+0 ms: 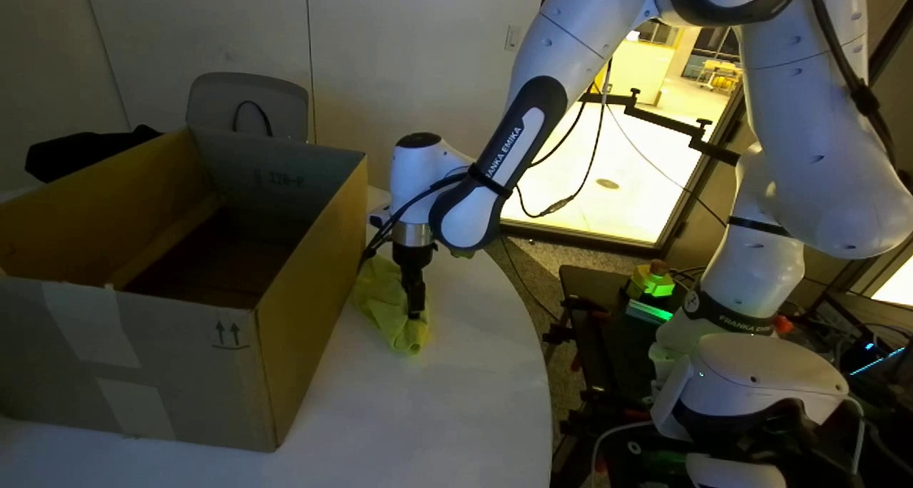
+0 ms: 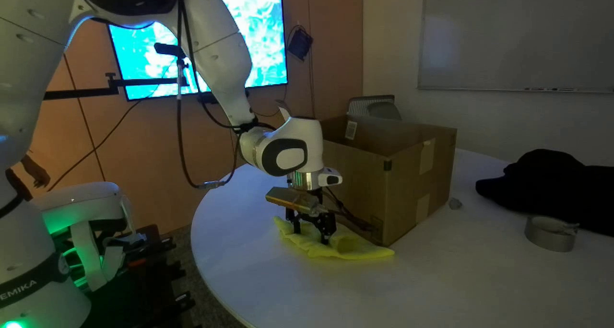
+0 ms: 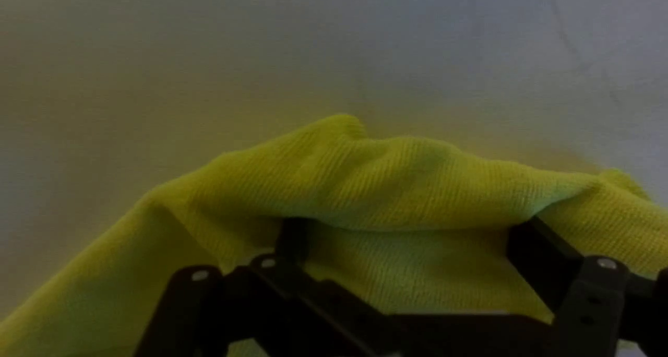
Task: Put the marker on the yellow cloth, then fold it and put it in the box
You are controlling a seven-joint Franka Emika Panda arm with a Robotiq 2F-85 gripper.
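The white, curved-edged counter [image 2: 268, 289] carries the tan box [image 2: 405, 191], the rumpled yellow cloth [image 2: 357, 251] just beside it, a black heap [image 2: 561, 189] with a grey roll [image 2: 550, 238] near it, and, by the box, a small grey lump [image 2: 454, 204] (too indistinct to name).

I've got the gripper [image 3: 409, 229] low in my wrist cam, jaws wide apart, fingertips [image 3: 293, 239] at the edge of a rumpled fold in the yellow cloth [image 3: 396, 190], more of it showing btwn them. Can't tell fm here if tips touch it. Cloth's ribbed, runs out lower L & R. Dim grey table [image 3: 365, 44] beyond, faintly streaked upper R
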